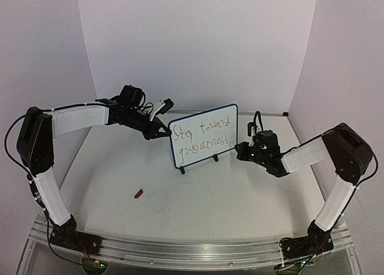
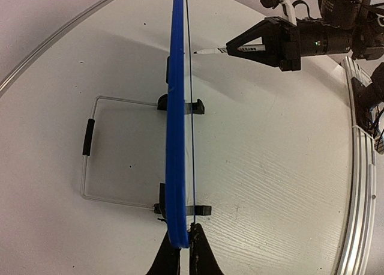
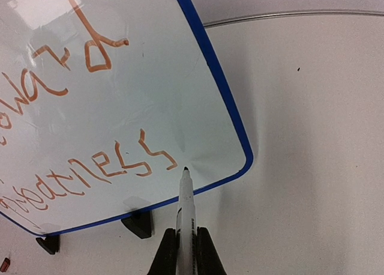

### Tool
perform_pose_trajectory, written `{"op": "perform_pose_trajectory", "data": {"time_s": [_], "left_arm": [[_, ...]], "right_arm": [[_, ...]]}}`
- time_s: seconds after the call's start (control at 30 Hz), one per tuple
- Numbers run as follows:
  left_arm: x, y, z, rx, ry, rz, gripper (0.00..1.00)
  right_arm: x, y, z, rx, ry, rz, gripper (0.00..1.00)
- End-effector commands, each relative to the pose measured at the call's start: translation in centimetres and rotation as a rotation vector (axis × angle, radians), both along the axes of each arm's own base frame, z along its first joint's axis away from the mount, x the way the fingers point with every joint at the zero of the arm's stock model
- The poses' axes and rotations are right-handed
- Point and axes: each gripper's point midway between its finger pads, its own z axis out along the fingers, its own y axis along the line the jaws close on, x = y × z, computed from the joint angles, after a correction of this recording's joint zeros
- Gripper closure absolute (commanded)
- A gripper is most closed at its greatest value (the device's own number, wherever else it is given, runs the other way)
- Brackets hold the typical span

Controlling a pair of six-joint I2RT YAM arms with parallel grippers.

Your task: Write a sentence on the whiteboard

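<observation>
On the white table (image 1: pixel 198 197), about centre: whiteboard (image 1: pixel 203 135), one, blue-edged, upright on two black feet (image 1: pixel 183 170), written face turned toward the arm bases. Sentence (image 1: pixel 201 137): cursive, two lines, orange-brown in the right wrist view, the lower line ending "ness" close to the board corner nearest the right arm. Left gripper (image 2: pixel 180 256): pressed onto the board's opposite end edge, one finger on each face. Right gripper (image 3: pixel 186 246): pinching a marker (image 3: pixel 185 197), white barrel, dark tip resting on the board face just beyond the final "s". Behind the board, on the table: clear wire frame (image 2: pixel 88 137) with a black sleeve, seen from the left wrist. Nearer the left arm, well apart from the board: small dark red item (image 1: pixel 138 194), kind not discernible
</observation>
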Motion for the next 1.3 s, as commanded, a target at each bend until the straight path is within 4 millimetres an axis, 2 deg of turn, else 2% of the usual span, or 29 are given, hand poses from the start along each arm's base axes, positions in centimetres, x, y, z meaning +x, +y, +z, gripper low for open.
{"op": "perform_pose_trajectory", "data": {"time_s": [0.0, 1.27], "left_arm": [[-0.55, 1.58, -4.72, 0.152, 0.071, 0.023, 1.00], [-0.54, 1.58, -4.70, 0.152, 0.069, 0.021, 1.00]], "right_arm": [[1.44, 0.31, 1.25, 0.018, -0.049, -0.008, 1.00], [2.09, 0.21, 0.64, 0.037, -0.051, -0.017, 1.00]]}}
